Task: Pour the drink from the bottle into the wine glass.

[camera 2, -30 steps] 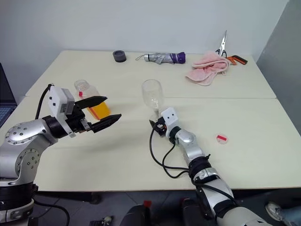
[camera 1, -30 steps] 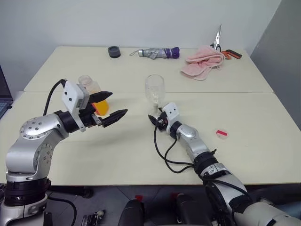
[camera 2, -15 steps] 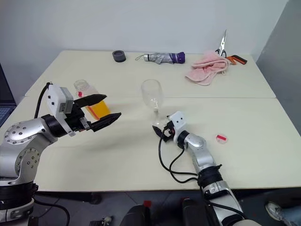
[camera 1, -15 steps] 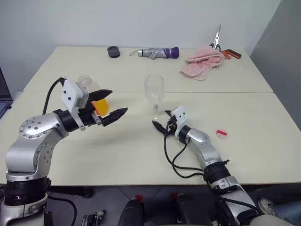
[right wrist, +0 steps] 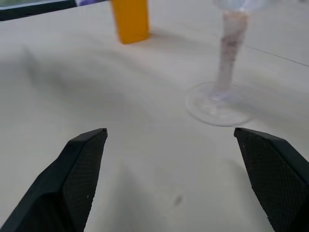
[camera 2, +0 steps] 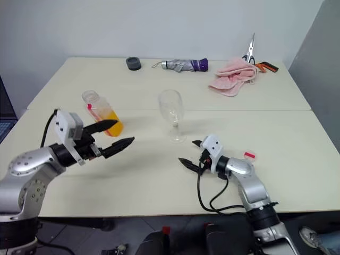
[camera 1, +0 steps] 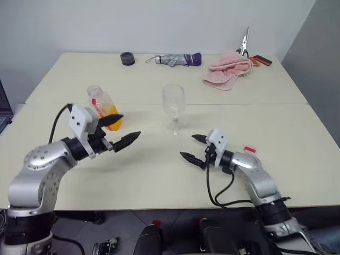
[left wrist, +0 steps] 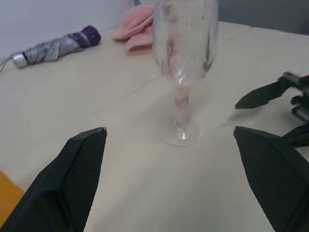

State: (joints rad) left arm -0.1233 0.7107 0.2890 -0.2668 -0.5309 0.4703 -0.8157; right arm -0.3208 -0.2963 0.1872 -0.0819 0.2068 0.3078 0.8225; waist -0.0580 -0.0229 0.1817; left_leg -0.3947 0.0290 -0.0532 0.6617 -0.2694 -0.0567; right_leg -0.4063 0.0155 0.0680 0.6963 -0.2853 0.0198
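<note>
While both claws stand wide and empty, nothing of the pour has begun: the bottle [camera 1: 102,107] stands upright on the table [camera 1: 159,170] with no cap on its neck, the drink [camera 1: 110,118] filling only its lower part. The pink-red cap [camera 1: 249,150] lies flat by the right forearm, well apart from the bottle, so my guess is the neck was opened ready for pouring

Left gripper [camera 1: 118,132] hovers just in front of the bottle, fingers spread, not touching it; it points across toward the wine glass [camera 1: 173,108], whose stem and foot the left wrist view shows dead ahead. Likely staging for a side grab on the bottle, but it would need to swing back toward it first

Right gripper [camera 1: 195,148] hangs low over the table, near the glass foot but clear of it, jaws wide. The glass stands upright and looks empty, between the two arms, open on both sides, which suits a pour from the left with the right free to steady the stem

Labels: red stripe on the bottle, no text readable. No legible writing on the cap

Far edge: black roll [camera 1: 127,58], folded umbrella [camera 1: 174,59], pink towel [camera 1: 228,71], scissors [camera 1: 249,51]; all well apart from the work area
</note>
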